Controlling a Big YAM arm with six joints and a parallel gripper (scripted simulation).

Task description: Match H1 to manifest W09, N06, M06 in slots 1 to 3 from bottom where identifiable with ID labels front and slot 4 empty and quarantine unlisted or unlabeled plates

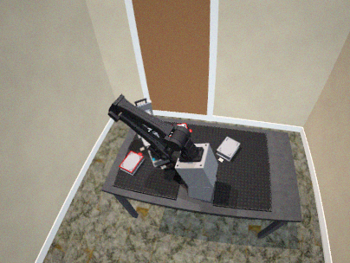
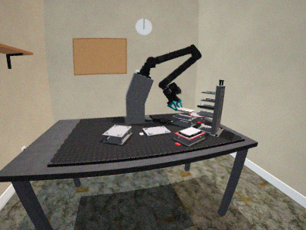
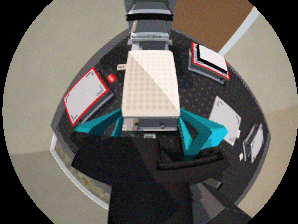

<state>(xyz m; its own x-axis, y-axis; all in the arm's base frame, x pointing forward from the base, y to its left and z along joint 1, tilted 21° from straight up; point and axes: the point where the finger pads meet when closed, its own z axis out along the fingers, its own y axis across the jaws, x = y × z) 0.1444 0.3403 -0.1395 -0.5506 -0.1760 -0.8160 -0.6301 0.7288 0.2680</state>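
Observation:
My gripper [image 2: 176, 105] [image 3: 150, 111] is shut on a white well plate [image 2: 186, 110] [image 3: 150, 82], its fingers on the two long sides near one short end. The plate looks level, above a grey station [image 2: 183, 120] and in front of hotel H1 [image 1: 144, 106] [image 2: 220, 110] [image 3: 149, 26]. I cannot read a label on it. The hotel shows several shelves; what stands in each slot is too small to tell. One red-rimmed quarantine nest [image 2: 182, 141] [image 3: 214, 74] carries a white-topped plate [image 2: 190, 131] [image 3: 212, 57] with dark edges. The other red-rimmed nest [image 1: 132, 163] [image 3: 85, 97] shows no plate.
A raised grey nest [image 1: 229, 148] [image 2: 117, 132] [image 3: 257, 140] and a low pale nest [image 2: 157, 131] [image 3: 224, 119] stand away from the hotel and show no plate. The arm's grey pedestal [image 1: 197, 177] [image 2: 136, 100] stands on the table [image 1: 283, 173] [image 2: 34, 151].

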